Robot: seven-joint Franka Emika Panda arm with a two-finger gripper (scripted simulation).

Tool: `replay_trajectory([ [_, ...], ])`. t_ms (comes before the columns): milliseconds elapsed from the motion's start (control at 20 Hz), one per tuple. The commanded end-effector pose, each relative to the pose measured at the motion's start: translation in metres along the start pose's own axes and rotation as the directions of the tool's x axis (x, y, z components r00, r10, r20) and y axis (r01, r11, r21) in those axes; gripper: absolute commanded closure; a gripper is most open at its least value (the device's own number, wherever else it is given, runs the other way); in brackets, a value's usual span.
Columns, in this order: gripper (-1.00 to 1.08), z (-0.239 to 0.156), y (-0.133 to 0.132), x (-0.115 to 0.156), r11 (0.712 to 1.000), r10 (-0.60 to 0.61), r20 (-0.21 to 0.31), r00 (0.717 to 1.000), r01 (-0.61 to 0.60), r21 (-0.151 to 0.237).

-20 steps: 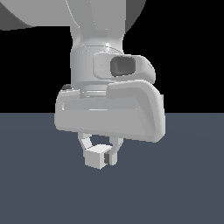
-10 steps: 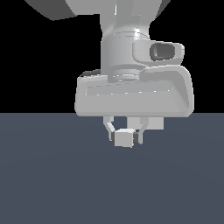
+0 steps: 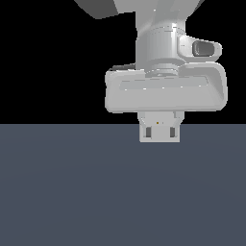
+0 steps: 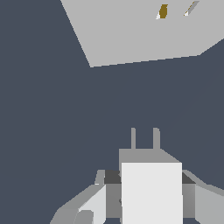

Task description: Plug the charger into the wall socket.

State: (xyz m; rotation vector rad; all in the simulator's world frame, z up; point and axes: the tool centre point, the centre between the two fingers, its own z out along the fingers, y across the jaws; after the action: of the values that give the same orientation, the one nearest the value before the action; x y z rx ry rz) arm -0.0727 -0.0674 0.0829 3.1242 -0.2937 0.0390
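Note:
In the wrist view my gripper (image 4: 151,186) is shut on the charger (image 4: 151,192), an off-white block held between the two fingers (image 4: 103,197). Its two thin grey prongs (image 4: 144,138) point toward the wall socket (image 4: 131,30), a flat light-grey plate with an orange dot (image 4: 162,11) and a small hole beside it. A stretch of dark floor lies between the prongs and the plate. In the exterior view a light-grey square with an orange dot, the wall socket (image 3: 159,137), shows just under the wide hand body (image 3: 166,91). The fingers with their dark pads show in front of it, and the charger between them blends into it.
The dark blue-grey floor (image 3: 96,192) spreads around the gripper in both views. The arm's wrist link (image 3: 161,43) rises above the hand. Nothing else stands in view.
The hand has moved toward the exterior view's right and turned to face the camera squarely. The charger seen between the fingers earlier now blends into the square plate behind it.

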Motion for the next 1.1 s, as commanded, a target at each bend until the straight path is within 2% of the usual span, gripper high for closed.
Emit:
replay_trajectory([
  [0, 1.08, -0.005, 0.006, 0.007, 0.999, -0.036, 0.000, 0.999, 0.036, 0.001],
  [450, 1.08, -0.016, 0.018, 0.023, 0.994, -0.107, 0.001, 0.994, 0.107, 0.004],
  [1050, 1.08, -0.017, 0.018, 0.025, 0.994, -0.111, 0.001, 0.994, 0.111, 0.004],
])
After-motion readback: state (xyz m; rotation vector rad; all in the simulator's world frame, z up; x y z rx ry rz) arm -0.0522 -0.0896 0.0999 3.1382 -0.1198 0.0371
